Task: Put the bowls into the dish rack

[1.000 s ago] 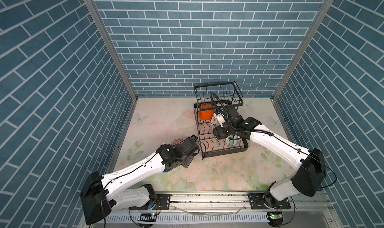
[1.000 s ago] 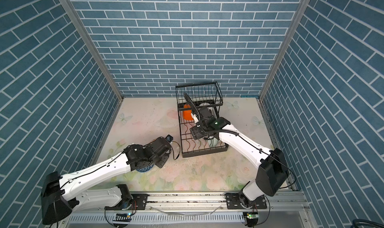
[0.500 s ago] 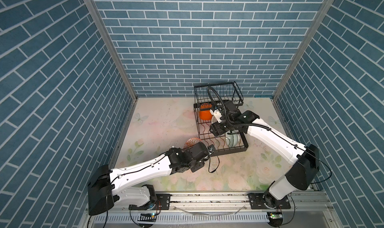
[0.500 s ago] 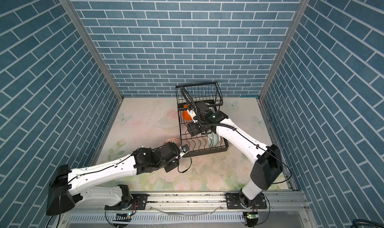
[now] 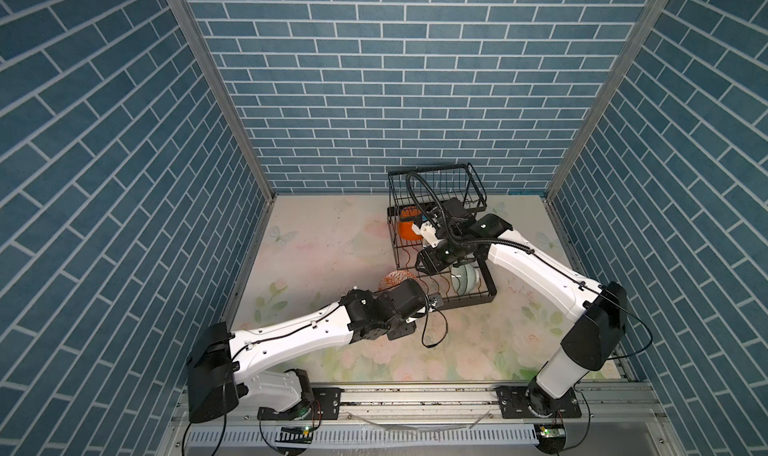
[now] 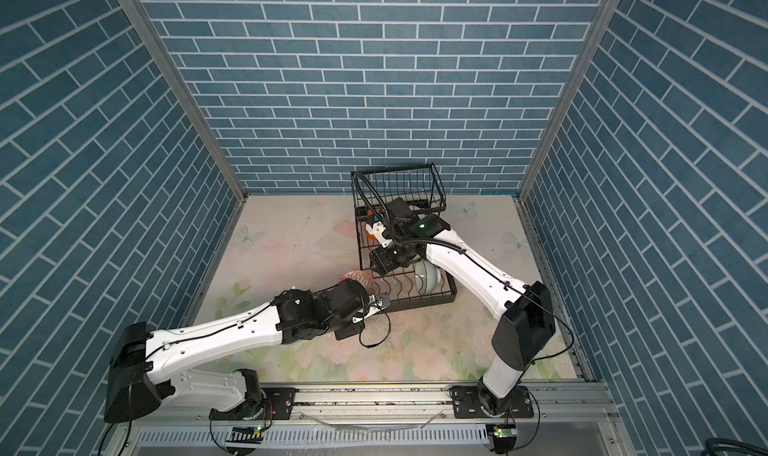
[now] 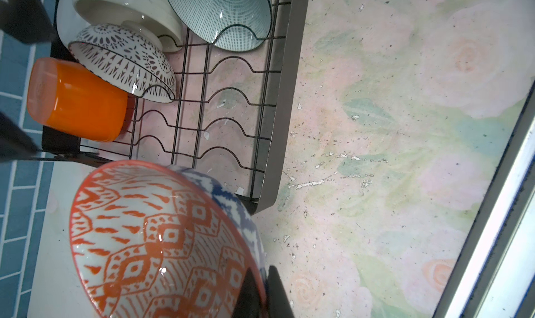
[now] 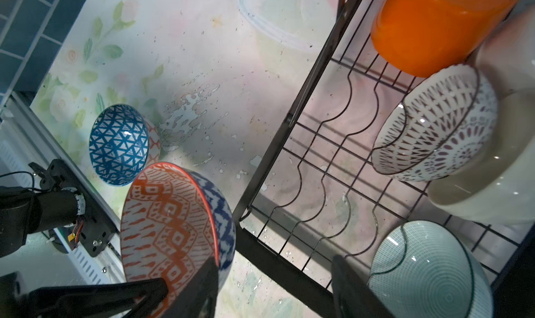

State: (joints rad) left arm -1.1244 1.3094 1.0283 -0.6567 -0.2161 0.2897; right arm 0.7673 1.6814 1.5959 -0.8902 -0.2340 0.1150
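My left gripper (image 7: 262, 293) is shut on the rim of a bowl with an orange pattern inside and blue outside (image 7: 162, 238), held tilted at the near left corner of the black wire dish rack (image 5: 469, 301). In both top views that bowl (image 5: 394, 278) (image 6: 356, 276) shows just left of the rack (image 6: 432, 301). My right gripper (image 8: 275, 290) hangs open over the rack's left edge, beside the held bowl (image 8: 170, 224). In the rack lie an orange cup (image 7: 75, 99), a dark-patterned bowl (image 7: 124, 61), a cream bowl (image 7: 124, 9) and a pale green bowl (image 7: 220, 12).
A blue triangle-patterned bowl (image 8: 118, 142) sits on the floral table near the front rail. The rack's raised basket (image 5: 436, 184) stands at the far end, against the brick back wall. Several divider wires (image 7: 228, 122) in the rack base hold nothing.
My left arm has carried the orange-patterned bowl rightward up to the rack's corner. The right gripper has shifted slightly left over the rack and its jaws have narrowed somewhat.
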